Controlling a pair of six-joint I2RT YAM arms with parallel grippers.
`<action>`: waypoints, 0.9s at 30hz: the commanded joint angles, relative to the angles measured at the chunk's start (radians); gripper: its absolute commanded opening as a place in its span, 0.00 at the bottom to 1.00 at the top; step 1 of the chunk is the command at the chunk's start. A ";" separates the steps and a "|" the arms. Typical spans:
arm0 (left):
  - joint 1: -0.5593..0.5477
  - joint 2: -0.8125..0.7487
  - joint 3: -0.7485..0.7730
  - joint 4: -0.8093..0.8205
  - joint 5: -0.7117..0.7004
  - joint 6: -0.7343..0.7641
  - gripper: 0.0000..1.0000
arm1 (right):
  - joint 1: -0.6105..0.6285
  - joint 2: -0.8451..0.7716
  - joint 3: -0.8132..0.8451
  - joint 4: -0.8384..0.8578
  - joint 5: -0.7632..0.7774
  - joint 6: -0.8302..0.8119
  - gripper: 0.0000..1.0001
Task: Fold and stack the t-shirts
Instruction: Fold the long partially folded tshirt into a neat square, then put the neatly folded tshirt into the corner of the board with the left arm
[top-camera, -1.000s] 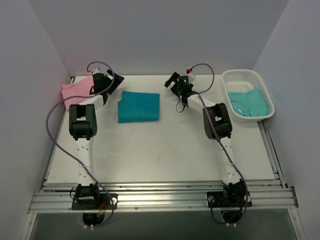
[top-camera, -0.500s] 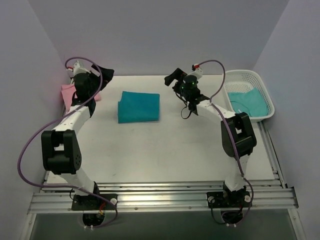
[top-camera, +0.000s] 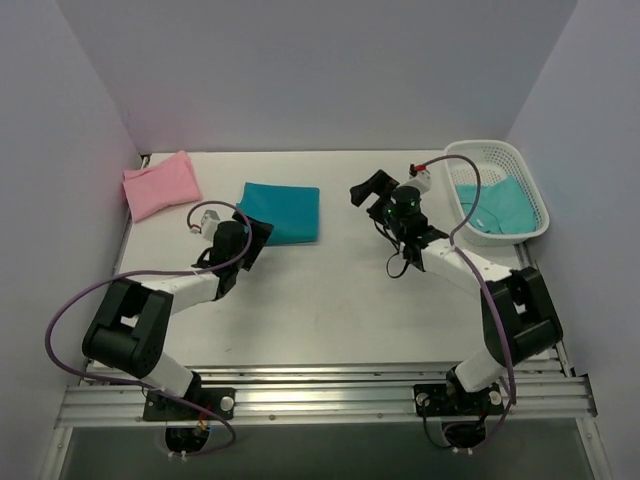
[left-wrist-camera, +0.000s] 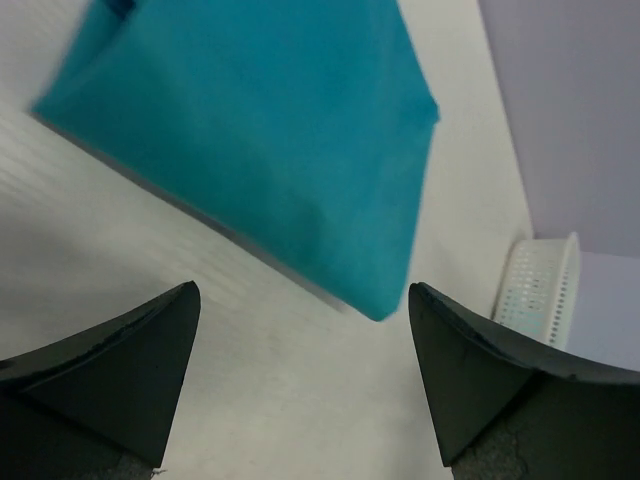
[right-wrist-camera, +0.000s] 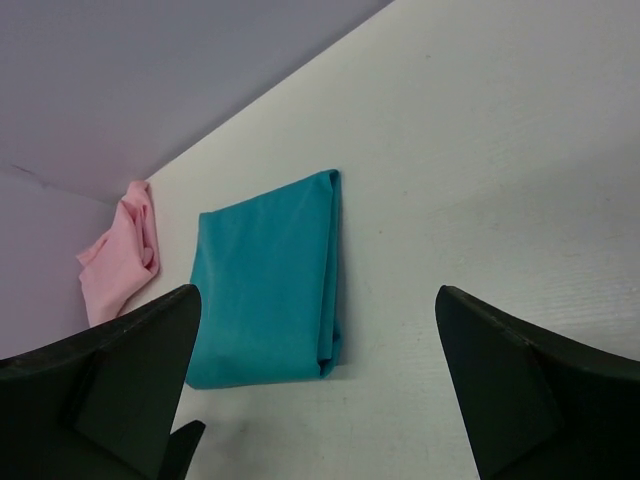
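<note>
The folded teal t-shirt lies flat on the white surface, toward the back and a little left of the middle; the pink t-shirt, folded too, sits in the far left corner close to the wall, apart from the teal one. The left tool is low at the near left corner of the folded teal t-shirt, its jaws spread wide and nothing between them; from its own camera the two dark fingers frame the shirt's near edge and a strip of bare surface — whether a finger touches the cloth I cannot tell. The right tool stands to the right of that shirt, between it and the white mesh basket, well apart from the cloth; its jaws are wide apart as well and hold nothing; its camera looks leftward across the surface and takes in both the teal fold and the pink one beyond it. The basket rests at the far right corner of the surface, and in it lies a crumpled teal t-shirt — loose and unfolded; whether more than one shirt is bundled in there I cannot make out.
</note>
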 joint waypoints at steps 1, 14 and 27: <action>-0.071 -0.038 0.049 0.104 -0.197 -0.145 0.94 | -0.002 -0.139 -0.044 0.021 0.053 0.004 0.99; -0.112 0.057 0.044 0.119 -0.326 -0.265 0.94 | -0.010 -0.297 -0.101 -0.068 0.124 -0.034 1.00; -0.109 0.185 0.079 0.115 -0.277 -0.377 0.94 | -0.010 -0.244 -0.115 -0.051 0.129 -0.030 1.00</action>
